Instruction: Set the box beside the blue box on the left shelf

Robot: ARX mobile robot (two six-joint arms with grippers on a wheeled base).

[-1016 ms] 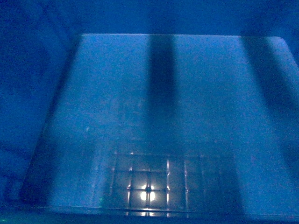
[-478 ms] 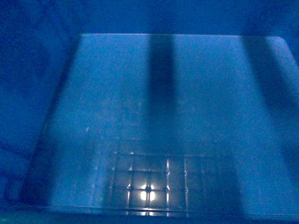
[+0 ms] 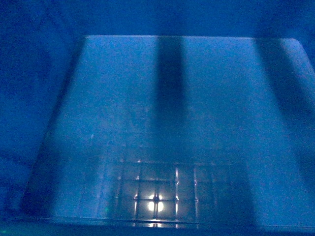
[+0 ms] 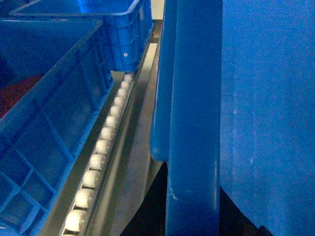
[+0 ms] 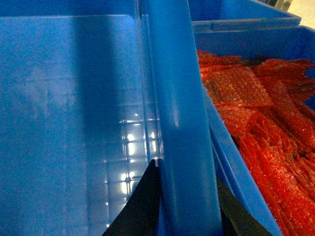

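Box (image 3: 167,123) filling the whole head view: blue inner floor with faint grid and a glint of reflected light, nothing inside. Held up between both arms, judging by the wrist views. Right gripper (image 5: 184,196) clamped over the box's thick right rim, dark fingers (image 5: 140,206) visible either side of it. Left gripper likewise clamped over the box's left rim (image 4: 192,123), dark fingers visible either side of it at the bottom of its wrist view.

Left shelf (image 4: 98,162) just beside and below that rim: a rail of small white wheels running away from the camera. Blue box (image 4: 44,123) already resting on the rollers to the left, ribbed wall facing the carried box; another blue crate (image 4: 118,29) behind it.

On the right, a neighbouring crate (image 5: 256,123) touching or nearly touching the carried box, full of red bubble-wrap-like sheets.

Judged progress: late. Carried to the shelf and roughly alongside its neighbour; lowering onto the rollers and letting go apparently not yet done.
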